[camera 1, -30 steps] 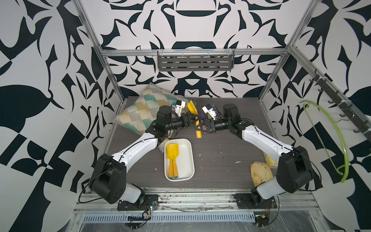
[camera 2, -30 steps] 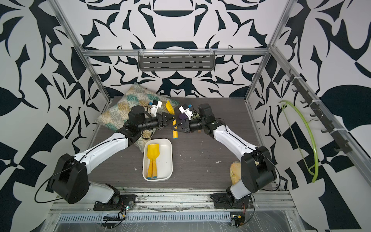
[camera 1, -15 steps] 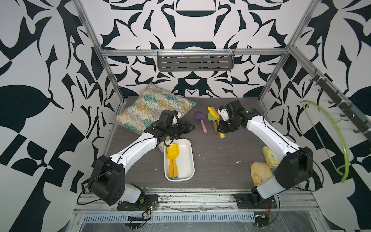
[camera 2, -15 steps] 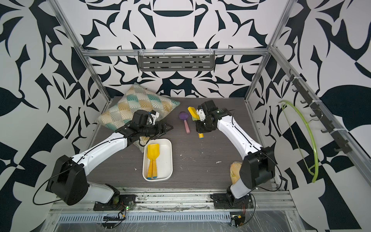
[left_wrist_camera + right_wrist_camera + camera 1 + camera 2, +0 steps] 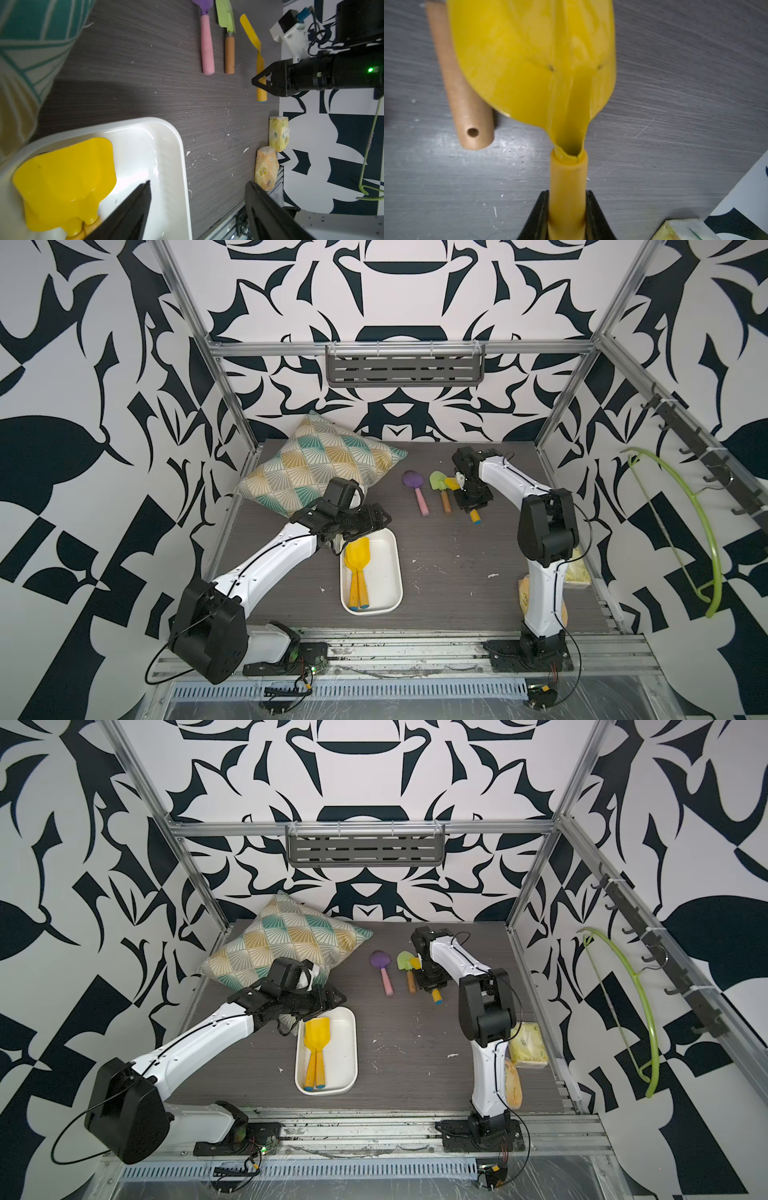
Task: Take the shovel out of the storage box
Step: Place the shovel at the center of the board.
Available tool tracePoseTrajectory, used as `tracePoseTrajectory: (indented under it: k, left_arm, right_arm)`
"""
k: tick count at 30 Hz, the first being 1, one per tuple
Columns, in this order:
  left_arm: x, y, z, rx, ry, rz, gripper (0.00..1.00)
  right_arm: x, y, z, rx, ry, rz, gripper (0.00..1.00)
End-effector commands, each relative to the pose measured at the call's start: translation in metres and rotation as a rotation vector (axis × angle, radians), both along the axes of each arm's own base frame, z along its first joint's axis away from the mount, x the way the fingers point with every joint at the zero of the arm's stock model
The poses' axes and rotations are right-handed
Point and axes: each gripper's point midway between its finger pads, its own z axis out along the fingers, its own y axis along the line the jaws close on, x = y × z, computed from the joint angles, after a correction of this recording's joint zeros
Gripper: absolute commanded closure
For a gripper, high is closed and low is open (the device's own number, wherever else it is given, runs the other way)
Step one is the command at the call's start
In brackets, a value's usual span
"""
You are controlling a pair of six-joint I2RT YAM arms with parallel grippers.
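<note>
Grey tabletop; yellow shovel in right hand

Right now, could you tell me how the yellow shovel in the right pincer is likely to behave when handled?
Likely light: the yellow shovel has a thin metal blade, which should hardly flex if pushed. Its round handle could twist in the right pincer, though the wide blade should stop it rolling on the table.

You see the shallow white plastic storage box on the dark wood-grain surface, two yellow metal shovels inside. The left end effector hovers over its far end; the right end effector holds the handle of a third yellow shovel.
</note>
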Motion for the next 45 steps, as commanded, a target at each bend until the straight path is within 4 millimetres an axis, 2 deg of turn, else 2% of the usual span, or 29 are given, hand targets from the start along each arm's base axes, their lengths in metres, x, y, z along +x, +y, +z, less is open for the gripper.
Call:
tracePoseTrajectory:
  k: [1,7,19,21,26,27,31,36,41,45]
  left_arm:
    - [-0.009,0.007,-0.01,0.034,0.013,-0.007,0.22]
    - [-0.01,0.009,-0.013,0.042,0.019,-0.007,0.22]
    - [-0.012,0.007,-0.013,0.036,0.024,-0.011,0.22]
    - [-0.013,0.007,-0.013,0.035,0.026,-0.01,0.22]
    - [-0.017,0.005,-0.015,0.034,0.038,-0.013,0.22]
    - [-0.018,0.004,-0.016,0.034,0.04,-0.015,0.22]
    - [-0.022,0.002,-0.018,0.034,0.05,-0.018,0.22]
    - [-0.034,0.018,-0.033,0.17,0.121,-0.004,0.21]
    - [-0.046,0.029,-0.043,0.216,0.164,-0.003,0.21]
    - [-0.057,0.034,-0.044,0.253,0.182,-0.003,0.21]
  right_arm:
    - [0.014,-0.015,0.023,-0.025,-0.051,-0.021,1.0]
    - [0.024,-0.029,0.01,-0.085,-0.04,-0.044,1.0]
    - [0.032,-0.022,-0.018,-0.063,0.011,-0.036,0.99]
    - [0.032,-0.019,-0.021,-0.04,0.018,-0.041,0.95]
    - [0.027,-0.008,-0.029,0.027,0.042,-0.064,0.73]
    - [0.027,-0.007,-0.03,0.034,0.046,-0.067,0.71]
    - [0.028,-0.004,-0.031,0.05,0.044,-0.073,0.7]
    - [0.027,-0.003,-0.033,0.062,0.052,-0.082,0.65]
    - [0.024,-0.004,-0.038,0.071,0.066,-0.094,0.63]
    - [0.022,-0.002,-0.028,0.095,0.046,-0.103,0.62]
